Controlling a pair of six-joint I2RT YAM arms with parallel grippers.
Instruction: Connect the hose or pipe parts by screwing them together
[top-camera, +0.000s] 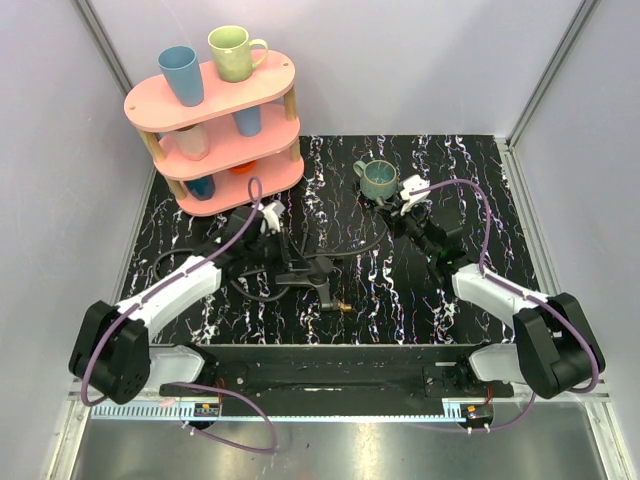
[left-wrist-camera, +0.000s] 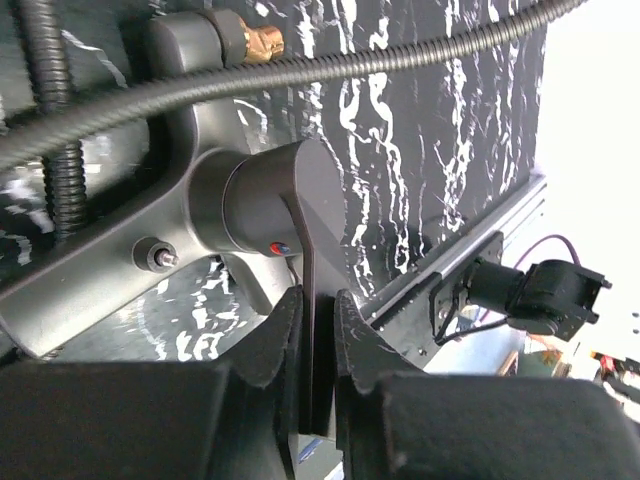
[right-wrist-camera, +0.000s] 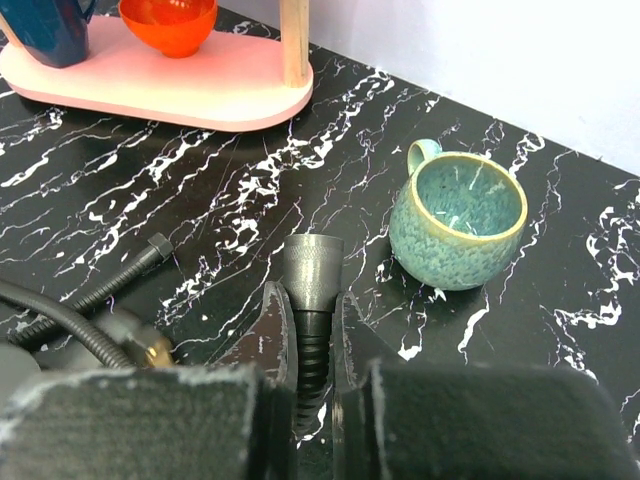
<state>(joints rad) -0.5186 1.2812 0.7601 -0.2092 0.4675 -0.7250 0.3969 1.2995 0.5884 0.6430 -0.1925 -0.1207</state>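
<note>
Left gripper (left-wrist-camera: 312, 300) is clenched on the thin flat lever of the grey faucet part (left-wrist-camera: 250, 200), with the fingers (left-wrist-camera: 268, 340) pressing the lever from both sides. The faucet part lies on its side near the middle of the table (top-camera: 390, 290), a bit left of centre. Its brass-tipped stem (top-camera: 343, 307) points toward the near edge. In the left wrist view a brass fitting (left-wrist-camera: 262, 38) sits on another of its ends. A ribbed hose (left-wrist-camera: 400, 55) runs across just above the body; cannot tell if they touch.

Right gripper (right-wrist-camera: 305, 325) is clamped on the held hose (right-wrist-camera: 313, 350) right behind its grey knurled end nut (right-wrist-camera: 312, 265). The nut sticks out past the fingertips. Cannot tell if the nut rests on the table.

Teal mug (right-wrist-camera: 457, 220) stands upright toward the back edge, right of centre. It is just beside the nut and not touching it. A loose hose end (right-wrist-camera: 157, 245) lies on the table to the left of the right gripper.

Pink rack (top-camera: 215, 90) stands in the back left corner. A blue cup (top-camera: 182, 75) and a green mug (top-camera: 233, 52) are on its top tier, and an orange bowl (right-wrist-camera: 168, 22) is on the bottom tier.
</note>
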